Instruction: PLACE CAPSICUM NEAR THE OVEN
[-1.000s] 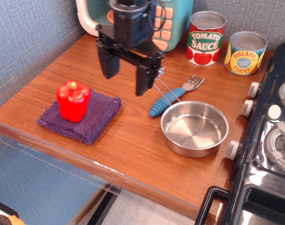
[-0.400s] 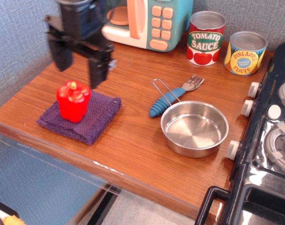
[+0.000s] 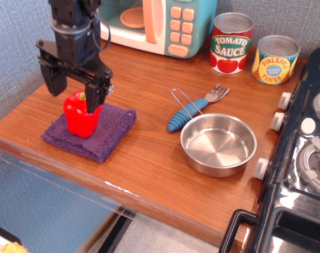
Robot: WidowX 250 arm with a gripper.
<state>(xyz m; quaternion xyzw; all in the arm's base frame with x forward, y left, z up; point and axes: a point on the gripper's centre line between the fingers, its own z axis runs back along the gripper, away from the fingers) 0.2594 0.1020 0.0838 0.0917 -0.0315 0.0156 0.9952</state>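
The red capsicum (image 3: 81,117) with a yellow-green stem stands upright on a folded purple cloth (image 3: 99,133) at the front left of the wooden counter. My black gripper (image 3: 74,90) hangs open just above and behind the capsicum, one finger on each side of its top, holding nothing. The teal oven (image 3: 165,23) with a cream door frame and peach buttons stands at the back of the counter, well apart from the capsicum.
A tomato sauce can (image 3: 231,43) and a pineapple slices can (image 3: 275,59) stand at the back right. A blue-handled fork (image 3: 194,108) lies beside a steel pan (image 3: 219,143). A black stove (image 3: 302,158) fills the right edge. A grey wall (image 3: 22,47) runs along the left.
My gripper has moved from in front of the oven leftward and down, and now hangs open over the capsicum. Nothing else has moved.
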